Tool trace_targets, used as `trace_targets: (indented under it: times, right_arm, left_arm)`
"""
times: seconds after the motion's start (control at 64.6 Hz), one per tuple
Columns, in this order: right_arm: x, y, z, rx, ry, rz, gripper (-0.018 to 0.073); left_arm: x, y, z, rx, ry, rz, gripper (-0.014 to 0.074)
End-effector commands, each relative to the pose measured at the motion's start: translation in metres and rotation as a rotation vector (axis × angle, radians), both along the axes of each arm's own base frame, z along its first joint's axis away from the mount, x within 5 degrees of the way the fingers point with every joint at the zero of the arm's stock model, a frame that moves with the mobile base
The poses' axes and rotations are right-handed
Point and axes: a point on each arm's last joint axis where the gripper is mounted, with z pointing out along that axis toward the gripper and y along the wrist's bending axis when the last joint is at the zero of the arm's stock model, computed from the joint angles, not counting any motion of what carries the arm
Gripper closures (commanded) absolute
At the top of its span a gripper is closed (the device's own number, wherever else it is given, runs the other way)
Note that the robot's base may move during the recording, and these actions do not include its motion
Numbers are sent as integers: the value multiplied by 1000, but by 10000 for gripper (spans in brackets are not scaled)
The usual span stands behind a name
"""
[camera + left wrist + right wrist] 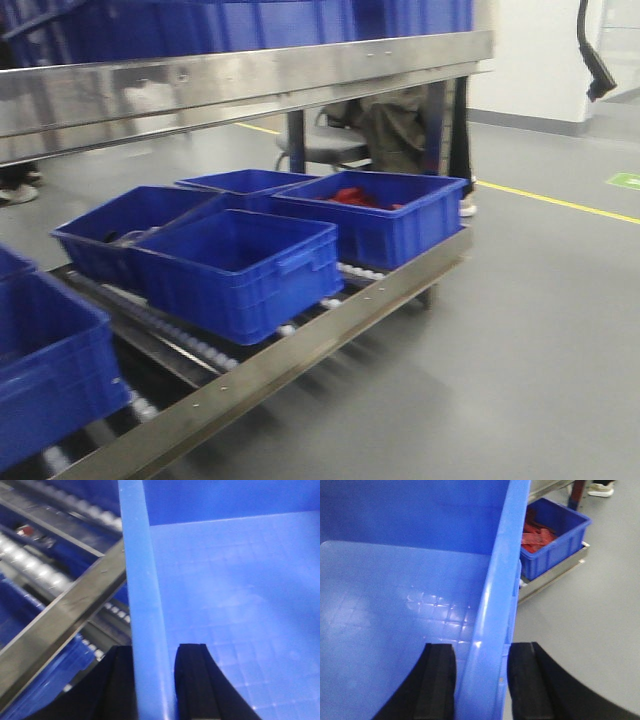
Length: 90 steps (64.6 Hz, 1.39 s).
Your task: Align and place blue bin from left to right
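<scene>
Item: blue bin (235,595), held between your tools. Left gripper (152,655) pinches its left wall, right gripper (482,655) its right wall; bin body lies inboard of each, both arms equally near.

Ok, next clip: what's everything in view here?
rack: one, steel, rollers on lower level.
bins on rack: at least five, blue, lower level.
red items: several, in rightmost bin.
upper bins: count unclear, blue, top shelf.
held bin: one, blue, seen by both wrist cameras.
people: at least two, dark clothes, behind rack.
stool: one, grey, beside one person.
floor line: one, yellow, right.
left fingers: two, black, clamping held bin's left wall.
right fingers: two, black, clamping its right wall.
</scene>
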Motion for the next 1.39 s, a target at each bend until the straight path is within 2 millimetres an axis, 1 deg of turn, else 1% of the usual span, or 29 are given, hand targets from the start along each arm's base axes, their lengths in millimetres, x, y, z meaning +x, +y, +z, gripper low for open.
trace_targets:
  times: [0.0,1.378]
  right_arm:
    - [-3,-4,21,29,-150,-21,638]
    - [-3,-4,21,29,-150,-21,638]
  left_arm:
    - [-12,-5,20,-42,-101,-52,609]
    - [-12,-5,20,-42,-101,-52,609]
